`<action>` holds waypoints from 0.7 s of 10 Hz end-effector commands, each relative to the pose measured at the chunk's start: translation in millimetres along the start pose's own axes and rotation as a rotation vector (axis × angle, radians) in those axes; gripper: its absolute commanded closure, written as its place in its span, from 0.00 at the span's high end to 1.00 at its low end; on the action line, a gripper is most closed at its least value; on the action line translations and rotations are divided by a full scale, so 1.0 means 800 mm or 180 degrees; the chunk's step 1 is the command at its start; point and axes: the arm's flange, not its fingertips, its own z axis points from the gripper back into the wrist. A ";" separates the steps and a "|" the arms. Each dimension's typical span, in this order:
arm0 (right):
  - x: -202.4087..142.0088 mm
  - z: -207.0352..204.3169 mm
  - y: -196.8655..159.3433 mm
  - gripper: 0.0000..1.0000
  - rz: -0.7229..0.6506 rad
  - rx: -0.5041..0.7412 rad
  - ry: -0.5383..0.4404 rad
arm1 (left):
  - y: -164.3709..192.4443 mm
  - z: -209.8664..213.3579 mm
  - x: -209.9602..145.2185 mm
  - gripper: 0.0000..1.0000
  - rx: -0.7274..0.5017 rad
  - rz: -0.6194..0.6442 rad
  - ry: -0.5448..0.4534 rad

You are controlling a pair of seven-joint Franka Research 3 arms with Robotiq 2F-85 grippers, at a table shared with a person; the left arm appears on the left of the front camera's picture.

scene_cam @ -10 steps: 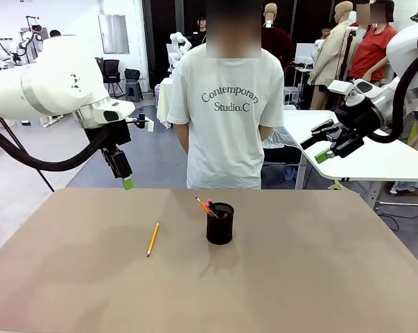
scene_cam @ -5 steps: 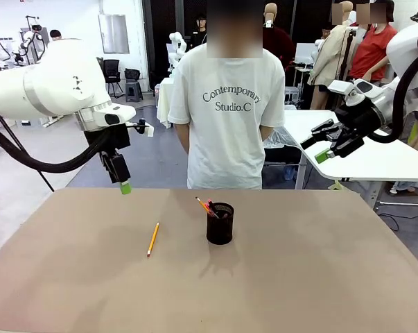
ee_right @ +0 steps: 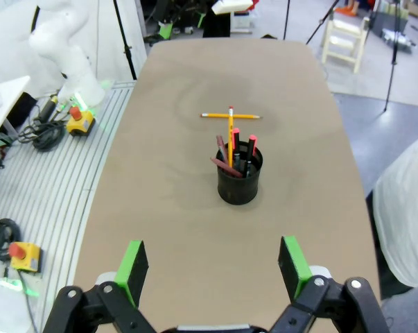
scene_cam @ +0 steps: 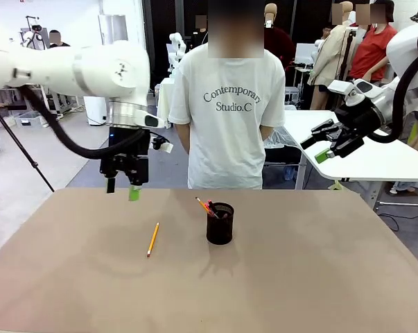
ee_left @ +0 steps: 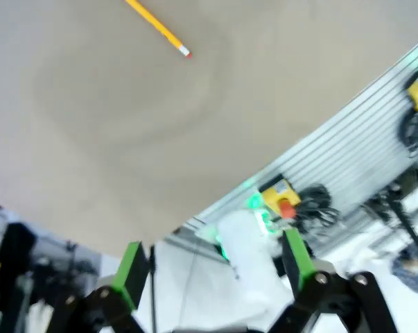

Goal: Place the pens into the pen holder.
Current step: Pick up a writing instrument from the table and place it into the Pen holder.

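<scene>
Hovering over the near left part of the brown table (scene_cam: 319, 277), the left gripper (scene_cam: 123, 189) is pointing down with its 2 green-padded fingers spread and nothing between them. 1 loose yellow pencil (scene_cam: 153, 239) is lying flat on the tabletop farther from the robot than that gripper, and well to the left of the black mesh pen holder (scene_cam: 220, 223). Bare tabletop is lying between pencil and holder.

In the left wrist view, the pencil's eraser end (ee_left: 157, 28) is showing far ahead of the open left gripper (ee_left: 215, 267), with a yellow emergency-stop box (ee_left: 281, 198) sitting on the ribbed floor beyond the table edge.

The pen holder is standing upright near the table's middle, carrying the other pens (ee_right: 233, 149): a yellow pencil, a dark red pen and red-ended markers leaning out of its rim.

The right gripper (scene_cam: 318, 142) is hanging high off the table's right side, fingers spread and empty, in front of a white side table (scene_cam: 375, 156). A person in a white T-shirt (scene_cam: 226, 118) is standing at the far edge, directly behind the holder.
</scene>
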 end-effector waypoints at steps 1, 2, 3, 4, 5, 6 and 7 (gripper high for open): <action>0.006 0.001 0.000 1.00 -0.0047 0.0018 0.0004 | -0.006 0.024 0.042 1.00 -0.0306 0.0330 -0.0055; 0.006 0.001 0.000 1.00 -0.0047 0.0018 0.0004 | -0.008 0.011 0.052 1.00 -0.0297 0.0452 -0.0238; 0.006 0.001 0.000 1.00 -0.0047 0.0018 0.0004 | -0.018 -0.002 0.051 1.00 -0.0203 0.0736 -0.0410; 0.006 0.001 0.000 1.00 -0.0047 0.0018 0.0004 | -0.022 -0.014 0.052 1.00 -0.0201 0.0924 -0.0602; 0.006 0.001 0.000 1.00 -0.0047 0.0018 0.0004 | -0.021 -0.031 0.047 1.00 0.0015 0.1025 -0.0821; 0.006 0.001 0.000 1.00 -0.0047 0.0018 0.0004 | -0.029 -0.046 0.037 1.00 0.0119 0.1327 -0.0985; 0.006 0.001 0.000 1.00 -0.0047 0.0018 0.0004 | -0.033 -0.060 0.034 1.00 0.0192 0.1499 -0.1041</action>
